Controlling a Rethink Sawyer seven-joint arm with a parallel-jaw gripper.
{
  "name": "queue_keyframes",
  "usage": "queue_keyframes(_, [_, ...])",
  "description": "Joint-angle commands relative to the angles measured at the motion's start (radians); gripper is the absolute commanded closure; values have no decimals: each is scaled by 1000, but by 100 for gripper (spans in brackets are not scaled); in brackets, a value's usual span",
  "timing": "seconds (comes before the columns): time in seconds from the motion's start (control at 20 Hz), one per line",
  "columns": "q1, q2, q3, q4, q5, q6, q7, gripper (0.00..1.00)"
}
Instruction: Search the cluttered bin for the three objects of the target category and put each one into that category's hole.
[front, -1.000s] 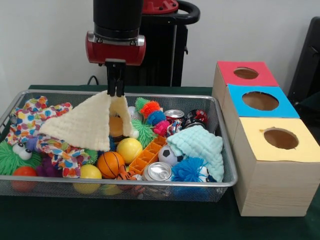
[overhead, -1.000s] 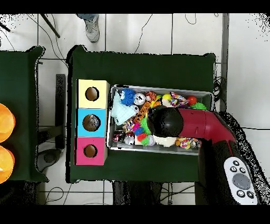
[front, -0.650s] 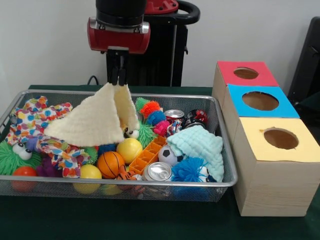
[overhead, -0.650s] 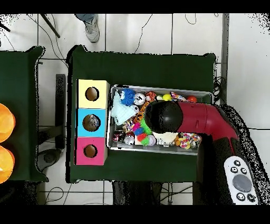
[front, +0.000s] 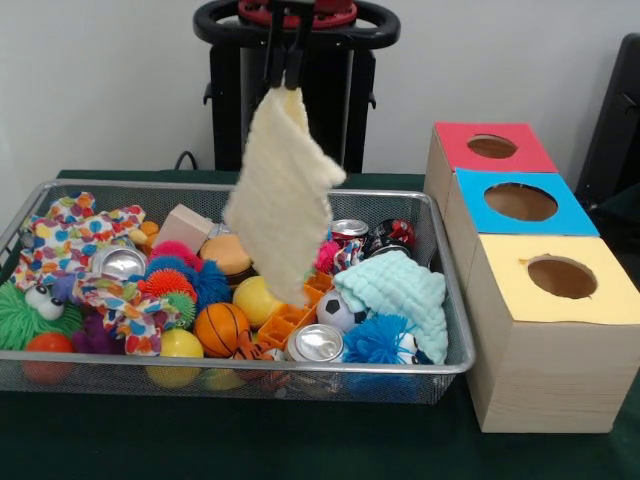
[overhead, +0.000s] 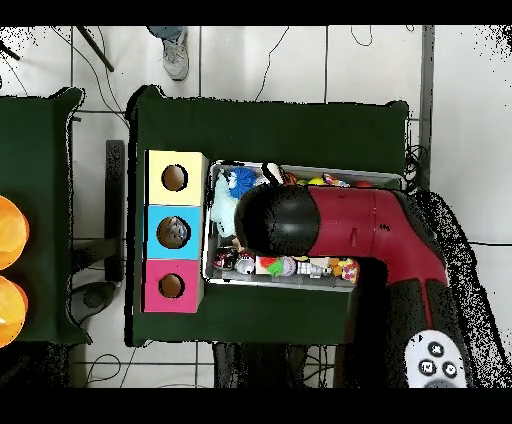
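**Cream cloth hanging clear above the bin**

Gripper (front: 284, 72) tips show at the top of the front view, pinched together on the upper corner of a cream cloth (front: 283, 195). That cloth hangs free and slightly tilted, its lower end dangling over the middle of the wire bin (front: 449, 330) without clearly touching the toys beneath.

Under the cloth lie a yellow ball (front: 258, 299), an orange basketball (front: 221, 328) and an orange block (front: 293, 312). Just right of these sit a small soccer ball (front: 339, 311), an upright can (front: 316, 345) and a blue spiky ball (front: 381, 339). A mint cloth (front: 399, 293) is bunched against the bin's right side, with another can (front: 349, 230) behind it. On the left of the bin a cloth with coloured dots (front: 76, 243) is spread out, with a silver can (front: 119, 263) lying on it and a green spiky toy with eyes (front: 25, 313) at the left edge. A tan block (front: 183, 228) stands near the back.

Right of the bin stand three boxes in a row, each with a round hole in its top: red (front: 493, 147), blue (front: 520, 202) and yellow (front: 561, 277).

From overhead, the red and black arm (overhead: 345, 225) covers most of the bin, and the three boxes stand beside the bin's end, apart from it. A shoe (overhead: 175, 55) shows at the top edge.
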Motion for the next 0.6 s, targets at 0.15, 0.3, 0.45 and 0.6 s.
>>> queue_keyframes(0.15, [57, -74, -59, 99, 39, 58, 179, 100])
queue_keyframes(0.3, [81, -71, -84, 118, 45, 33, 206, 100])
queue_keyframes(0.45, [91, -65, -97, 139, 51, -10, 207, 100])
queue_keyframes(0.6, [95, -50, -106, 165, 55, -69, 207, 100])
